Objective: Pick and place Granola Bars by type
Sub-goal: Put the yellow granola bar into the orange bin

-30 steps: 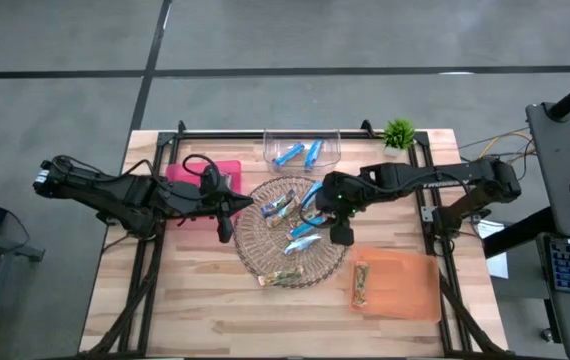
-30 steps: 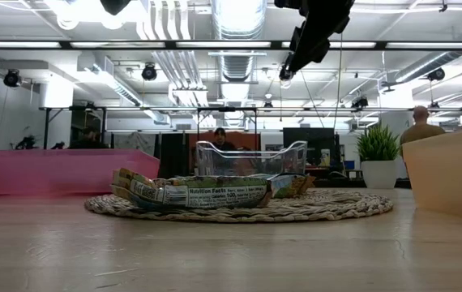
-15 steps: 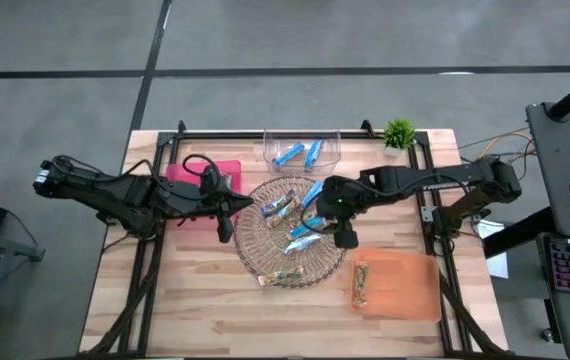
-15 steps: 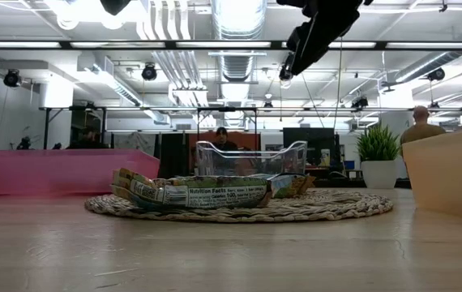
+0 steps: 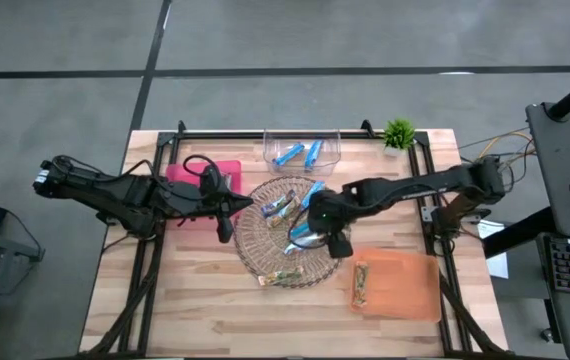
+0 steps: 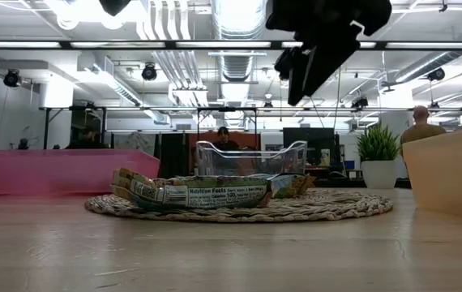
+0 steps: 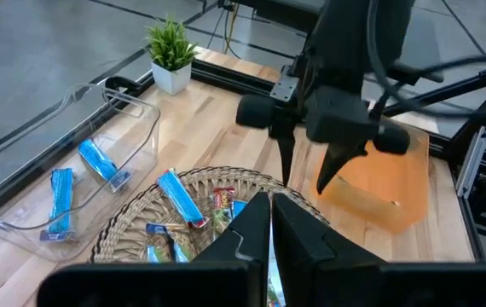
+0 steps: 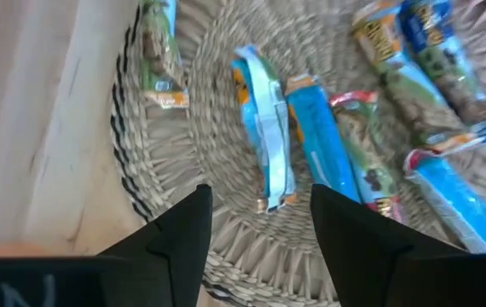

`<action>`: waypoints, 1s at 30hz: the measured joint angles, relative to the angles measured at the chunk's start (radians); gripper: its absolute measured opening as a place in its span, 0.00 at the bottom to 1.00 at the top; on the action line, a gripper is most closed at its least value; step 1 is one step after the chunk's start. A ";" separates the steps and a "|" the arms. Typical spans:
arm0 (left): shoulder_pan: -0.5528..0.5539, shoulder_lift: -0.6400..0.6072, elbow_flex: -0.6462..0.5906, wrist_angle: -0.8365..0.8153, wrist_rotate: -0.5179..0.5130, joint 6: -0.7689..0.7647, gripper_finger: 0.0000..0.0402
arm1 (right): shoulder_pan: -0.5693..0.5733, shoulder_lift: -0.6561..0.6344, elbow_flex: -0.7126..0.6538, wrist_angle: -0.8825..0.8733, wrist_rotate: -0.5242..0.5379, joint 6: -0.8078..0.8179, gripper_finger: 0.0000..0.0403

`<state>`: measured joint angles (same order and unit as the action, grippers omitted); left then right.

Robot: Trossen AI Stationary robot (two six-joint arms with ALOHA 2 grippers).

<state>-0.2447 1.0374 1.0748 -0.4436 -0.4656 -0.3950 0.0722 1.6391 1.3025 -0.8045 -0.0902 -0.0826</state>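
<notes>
Wooden table point(image 5: 195, 300) holds two blue bars in a clear bin point(image 5: 302, 146); right end effector point(image 5: 323, 228) hovers spread, left end effector point(image 5: 227, 216) pressed together.

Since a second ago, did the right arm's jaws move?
Yes. The right gripper lowered over the wicker tray's bars, jaws open.

Granola Bars point(image 5: 292, 228) jumbled flat on wicker tray point(image 5: 255, 248), two blue ones point(image 5: 299, 153) in clear bin point(image 5: 268, 150)

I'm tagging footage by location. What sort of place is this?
Probably an open-plan robotics lab or workshop: exposed ceiling ducts, strip lights, monitors and a person in the background, and a framed wooden table carrying two robot arms.
</notes>
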 joint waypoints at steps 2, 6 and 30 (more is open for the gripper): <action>0.000 0.000 0.000 -0.005 0.000 0.000 0.00 | 0.008 0.026 0.004 0.001 0.000 -0.009 0.48; 0.000 0.000 0.000 -0.008 0.000 0.000 0.00 | 0.025 0.074 0.019 0.003 0.000 -0.053 0.48; 0.000 0.000 0.000 -0.017 0.000 -0.002 0.00 | 0.028 0.192 0.065 -0.001 0.006 -0.061 0.48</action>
<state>-0.2447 1.0374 1.0748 -0.4606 -0.4660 -0.3965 0.1001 1.8313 1.3678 -0.8052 -0.0837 -0.1438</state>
